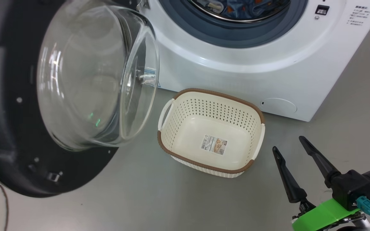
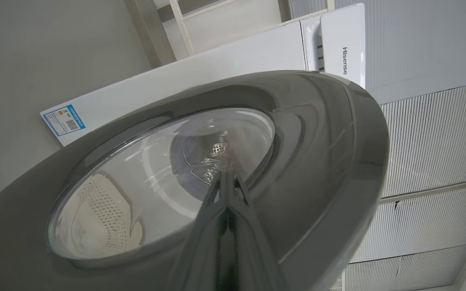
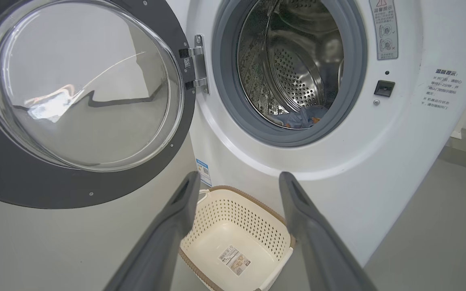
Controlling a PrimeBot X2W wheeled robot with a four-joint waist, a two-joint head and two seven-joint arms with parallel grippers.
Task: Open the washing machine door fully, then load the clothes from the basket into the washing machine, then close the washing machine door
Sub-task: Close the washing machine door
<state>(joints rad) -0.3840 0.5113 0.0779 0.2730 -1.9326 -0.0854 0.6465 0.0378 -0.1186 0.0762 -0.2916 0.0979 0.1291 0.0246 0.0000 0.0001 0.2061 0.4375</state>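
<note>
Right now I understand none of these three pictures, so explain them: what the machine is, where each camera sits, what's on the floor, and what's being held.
This is a two-armed robot doing laundry. The head camera looks down at the washing machine, its open washing machine door, and the empty basket on the grey floor. The clothes already lie in the drum. The other two cameras sit on the wrists. The right gripper hangs open, holding nothing. The left gripper is shut, its tips at the door's outer face; whether they touch is unclear.
</note>
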